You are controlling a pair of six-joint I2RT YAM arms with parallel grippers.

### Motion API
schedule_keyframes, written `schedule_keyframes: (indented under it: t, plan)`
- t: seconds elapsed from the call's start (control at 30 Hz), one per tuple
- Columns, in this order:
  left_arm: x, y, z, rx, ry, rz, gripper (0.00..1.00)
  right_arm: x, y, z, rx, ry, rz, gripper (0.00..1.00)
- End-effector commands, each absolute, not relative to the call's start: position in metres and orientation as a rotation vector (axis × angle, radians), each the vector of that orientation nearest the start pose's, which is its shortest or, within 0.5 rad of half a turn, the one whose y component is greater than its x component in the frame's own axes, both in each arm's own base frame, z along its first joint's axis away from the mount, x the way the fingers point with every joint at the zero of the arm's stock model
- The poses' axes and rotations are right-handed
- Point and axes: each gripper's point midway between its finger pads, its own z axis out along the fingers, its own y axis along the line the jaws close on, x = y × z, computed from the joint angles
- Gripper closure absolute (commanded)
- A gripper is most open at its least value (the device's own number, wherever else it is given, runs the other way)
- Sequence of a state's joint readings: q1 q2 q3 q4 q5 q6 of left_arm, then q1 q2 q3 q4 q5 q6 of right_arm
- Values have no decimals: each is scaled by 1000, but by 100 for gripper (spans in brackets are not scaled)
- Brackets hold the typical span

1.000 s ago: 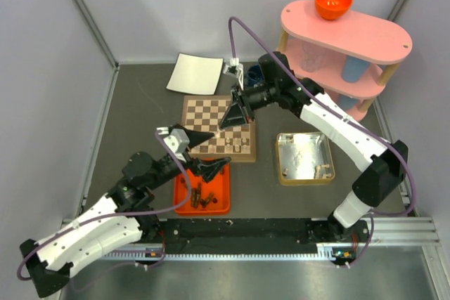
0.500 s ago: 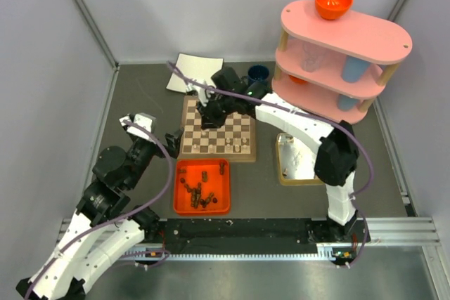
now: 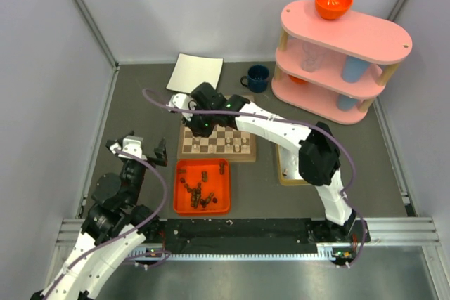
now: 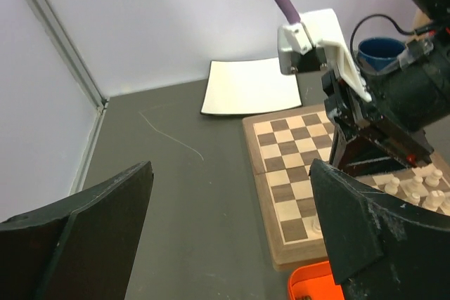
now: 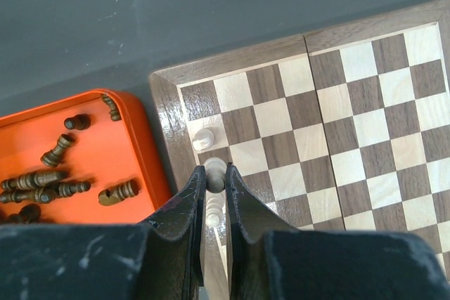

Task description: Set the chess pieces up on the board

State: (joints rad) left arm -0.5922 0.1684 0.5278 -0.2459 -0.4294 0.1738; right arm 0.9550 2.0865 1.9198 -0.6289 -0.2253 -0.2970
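R claw (image 5: 214,173) clamped on pale pawn (image 5: 215,166) by its head, I'd say tiny, light, slick wood, tips easily; L claw (image 4: 232,216) wide apart, idle.

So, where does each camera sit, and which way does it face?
Top camera: high behind the arm bases, facing down over the table; the left arm and right arm show, the board mid-frame.
Left wrist: raised, left of the board, facing across it toward the white sheet; its open left pincer frames the view.
Right wrist: above the board's corner, facing straight down; its right pincer is shut on a pale piece.
Shared: right wrist and top views both show the orange tray beside the board.
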Motion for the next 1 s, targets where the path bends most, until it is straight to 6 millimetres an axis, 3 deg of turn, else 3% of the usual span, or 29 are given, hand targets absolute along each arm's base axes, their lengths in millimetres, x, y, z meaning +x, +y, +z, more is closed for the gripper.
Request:
schedule_keyframes:
  t: [0.0,0.4,0.97]
  plan:
    - [211,-37,300,141,1382,-16,2,296,472,162,-1499,1834,535,99]
    - [213,-40,297,154,1384,-19,4,287,460,136,-1492,1862,521,98]
    - [213,-43,296,166,1387,-25,4,286,467,132,-1475,1857,548,97]
